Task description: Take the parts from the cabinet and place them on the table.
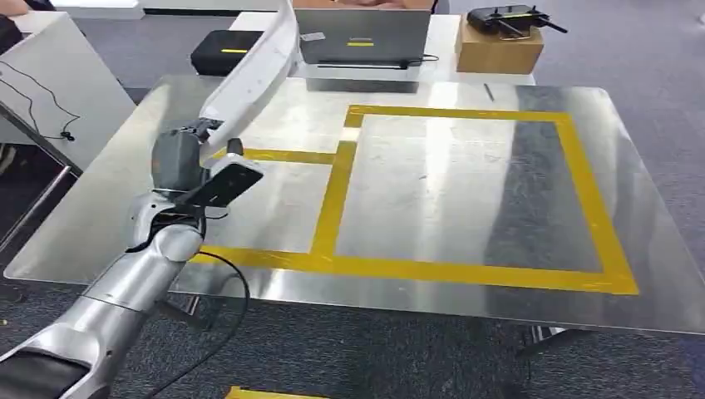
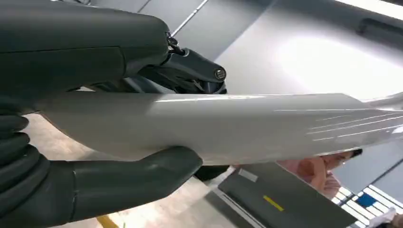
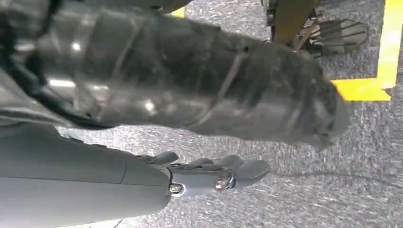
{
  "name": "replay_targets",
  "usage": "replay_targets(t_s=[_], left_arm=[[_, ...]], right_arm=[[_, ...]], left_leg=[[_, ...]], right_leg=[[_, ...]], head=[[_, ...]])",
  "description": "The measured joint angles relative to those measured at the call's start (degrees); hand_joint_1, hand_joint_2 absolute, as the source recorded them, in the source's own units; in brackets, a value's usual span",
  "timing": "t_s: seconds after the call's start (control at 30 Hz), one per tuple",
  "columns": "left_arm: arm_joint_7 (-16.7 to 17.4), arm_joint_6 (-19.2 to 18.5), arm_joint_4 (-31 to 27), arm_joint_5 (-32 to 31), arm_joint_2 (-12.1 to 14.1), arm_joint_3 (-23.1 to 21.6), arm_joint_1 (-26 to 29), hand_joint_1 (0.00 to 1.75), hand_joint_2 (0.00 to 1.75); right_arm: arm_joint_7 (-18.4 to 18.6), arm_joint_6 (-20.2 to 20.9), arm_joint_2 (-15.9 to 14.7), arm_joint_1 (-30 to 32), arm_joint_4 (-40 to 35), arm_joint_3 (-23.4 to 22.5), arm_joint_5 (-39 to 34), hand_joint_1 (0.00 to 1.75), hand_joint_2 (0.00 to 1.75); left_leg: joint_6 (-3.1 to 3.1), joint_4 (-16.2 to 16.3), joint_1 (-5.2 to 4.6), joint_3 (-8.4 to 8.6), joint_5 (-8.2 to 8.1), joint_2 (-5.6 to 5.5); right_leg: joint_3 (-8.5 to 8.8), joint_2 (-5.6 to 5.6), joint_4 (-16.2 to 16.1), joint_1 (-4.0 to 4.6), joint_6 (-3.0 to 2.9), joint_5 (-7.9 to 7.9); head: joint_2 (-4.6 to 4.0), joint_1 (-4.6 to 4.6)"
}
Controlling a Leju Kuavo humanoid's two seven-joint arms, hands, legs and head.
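My left hand [image 1: 184, 160] grips the lower end of a long, curved white part [image 1: 253, 71] and holds it above the left side of the shiny metal table [image 1: 465, 191]. The part rises away from the hand toward the table's far edge. In the left wrist view the thumb [image 2: 138, 175] and the dark fingers [image 2: 190, 66] wrap around the white part [image 2: 228, 126]. My right hand [image 3: 209, 173] hangs over the grey carpet floor with its fingers stretched out and nothing in them.
Yellow tape [image 1: 332, 199] marks rectangles on the table. Beyond the far edge stand a black case [image 1: 224, 51], a grey device [image 1: 362, 37] and a cardboard box [image 1: 497, 48] with a black controller [image 1: 511, 18]. A white slanted board [image 1: 50, 83] is at the left. A person in pink [image 2: 316, 173] is beyond.
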Motion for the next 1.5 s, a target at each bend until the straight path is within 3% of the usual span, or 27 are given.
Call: replay_targets(t_s=[0.27, 0.33, 0.47, 0.6, 0.73, 1.5], left_arm=[[2.98, -3.41, 8.65, -2.52, -2.73, -4.52, -5.81, 1.75, 1.75], [5.22, -4.41, 12.25, -4.30, -3.19, -5.75, -7.38, 1.75, 1.75], [12.79, -6.45, 18.71, -9.13, -3.32, -8.06, -9.70, 1.75, 1.75], [13.35, -6.54, 22.01, -10.03, -3.17, -8.80, -10.35, 1.75, 1.75], [17.32, -6.36, 24.75, -12.11, -2.66, -9.64, -10.99, 1.75, 1.75], [21.82, -5.33, 28.09, -17.48, 3.30, -8.24, -9.08, 1.75, 1.75]], right_arm=[[1.07, 0.85, 0.00, -0.78, 0.00, 0.00, 1.80, 0.00, 0.00], [1.18, 1.05, 0.00, -0.85, 0.00, 0.00, 2.03, 0.00, 0.00], [1.20, 1.09, 0.00, -1.05, 0.00, 0.00, 2.54, 0.00, 0.00], [1.23, 1.09, 0.00, -1.05, 0.00, -0.04, 2.63, 0.00, 0.00], [1.25, 1.05, 0.00, -1.03, 0.00, -0.22, 2.65, 0.00, 0.00], [0.83, 0.81, 0.00, -0.19, 0.00, -2.34, 2.71, 0.00, 0.00]], left_leg=[[-0.04, 0.12, -0.23, -0.07, 0.00, 0.02], [-0.03, 0.13, -0.28, -0.08, 0.00, 0.00], [-0.02, 0.14, -0.32, -0.07, 0.01, 0.01], [-0.01, 0.17, -0.32, -0.08, 0.02, 0.00], [-0.01, 0.16, -0.32, -0.08, 0.01, 0.01], [-0.01, 0.15, -0.33, -0.08, 0.01, 0.00]], right_leg=[[0.08, -0.01, -0.07, -0.26, 0.18, 0.12], [0.09, -0.03, -0.10, -0.34, 0.23, 0.15], [0.09, -0.01, -0.11, -0.39, 0.25, 0.17], [0.09, -0.04, -0.11, -0.39, 0.26, 0.17], [0.08, 0.01, -0.11, -0.39, 0.26, 0.16], [0.10, -0.02, -0.12, -0.40, 0.25, 0.16]], head=[[0.00, 0.00], [0.00, 0.02], [0.00, 0.00], [0.00, 0.00], [0.00, 0.00], [0.00, 0.00]])
